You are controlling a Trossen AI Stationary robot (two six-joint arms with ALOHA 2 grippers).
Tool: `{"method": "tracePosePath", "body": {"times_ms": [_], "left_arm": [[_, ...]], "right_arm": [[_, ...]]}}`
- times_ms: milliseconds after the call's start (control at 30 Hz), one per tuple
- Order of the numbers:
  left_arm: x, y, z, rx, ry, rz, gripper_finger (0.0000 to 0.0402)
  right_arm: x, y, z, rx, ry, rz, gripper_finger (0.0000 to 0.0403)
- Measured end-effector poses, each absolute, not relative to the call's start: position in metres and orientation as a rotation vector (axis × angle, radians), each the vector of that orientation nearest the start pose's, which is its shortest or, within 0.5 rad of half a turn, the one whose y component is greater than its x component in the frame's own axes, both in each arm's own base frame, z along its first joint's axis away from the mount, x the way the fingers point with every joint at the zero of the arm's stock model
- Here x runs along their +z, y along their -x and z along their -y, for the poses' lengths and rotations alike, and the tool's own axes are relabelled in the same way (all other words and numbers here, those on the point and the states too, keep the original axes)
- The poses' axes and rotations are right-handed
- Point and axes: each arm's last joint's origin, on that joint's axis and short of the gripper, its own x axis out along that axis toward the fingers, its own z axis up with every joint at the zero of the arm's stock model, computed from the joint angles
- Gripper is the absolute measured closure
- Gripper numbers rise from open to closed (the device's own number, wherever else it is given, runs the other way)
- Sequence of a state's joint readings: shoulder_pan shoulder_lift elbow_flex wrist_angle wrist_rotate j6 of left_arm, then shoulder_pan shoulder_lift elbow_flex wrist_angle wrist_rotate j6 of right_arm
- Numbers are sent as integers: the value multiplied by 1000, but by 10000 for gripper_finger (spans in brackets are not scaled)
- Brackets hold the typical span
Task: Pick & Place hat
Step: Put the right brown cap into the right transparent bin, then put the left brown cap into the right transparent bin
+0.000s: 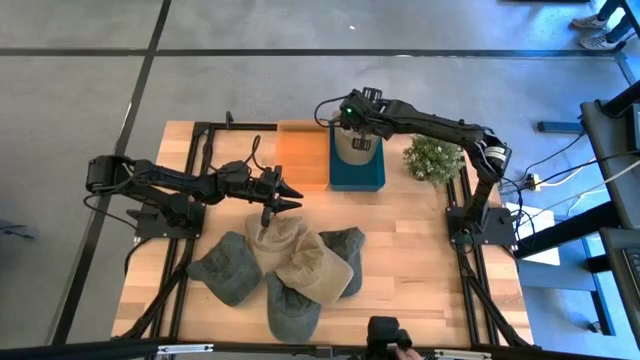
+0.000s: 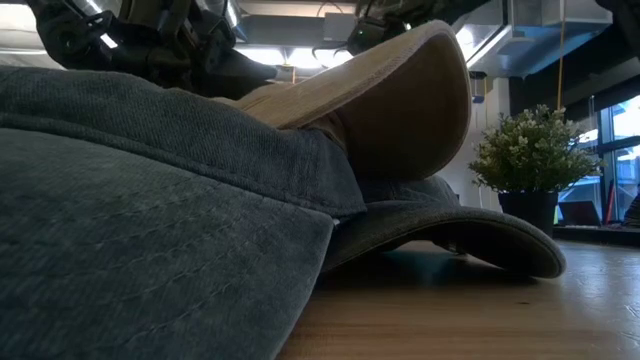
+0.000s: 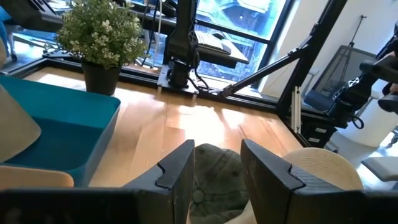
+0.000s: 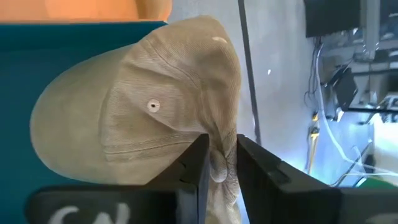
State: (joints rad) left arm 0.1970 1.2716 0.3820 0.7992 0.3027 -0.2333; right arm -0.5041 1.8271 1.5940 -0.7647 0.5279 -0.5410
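Observation:
My right gripper (image 1: 357,128) is shut on a tan cap (image 4: 137,106) over the blue bin (image 1: 358,175) at the table's far side. My left gripper (image 1: 281,196) hovers open above the far edge of a pile of caps in the table's middle. The pile holds two tan caps (image 1: 275,240) (image 1: 318,265) and several dark green caps (image 1: 228,266), lying overlapped on the table. In the left wrist view the open fingers (image 3: 217,168) frame a green cap (image 3: 214,177), with a tan cap (image 3: 323,171) beside it. My right gripper pinches a bunched fold of the tan cap's cloth (image 4: 219,163) at the crown's edge between its two fingers. The fingers come from above, pointing down. The cap hangs below them with its brim over the blue bin and its crown out past the bin's far edge; whether it touches the bin's floor I cannot tell.
An orange bin (image 1: 303,155) stands just left of the blue bin. A potted plant (image 1: 433,158) stands to its right. Black frame rails run along the table's left and right sides. Bare wood shows near the table's right edge (image 1: 430,260).

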Motion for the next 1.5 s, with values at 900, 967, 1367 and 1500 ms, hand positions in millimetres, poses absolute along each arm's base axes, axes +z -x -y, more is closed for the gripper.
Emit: {"method": "tracePosePath", "body": {"times_ms": [900, 967, 1367, 1500], "left_arm": [[190, -235, -41, 10, 249, -137, 272], [190, -235, -40, 5, 248, -137, 274], [189, -237, -24, -59, 246, -151, 274], [185, -237, -17, -84, 250, -199, 272]], "right_arm": [[348, -328, 116, -630, 386, -967, 171], [352, -323, 100, -463, 277, -944, 172], [302, -285, 31, -216, 133, -826, 174], [274, -269, 14, -211, 111, -752, 174]]}}
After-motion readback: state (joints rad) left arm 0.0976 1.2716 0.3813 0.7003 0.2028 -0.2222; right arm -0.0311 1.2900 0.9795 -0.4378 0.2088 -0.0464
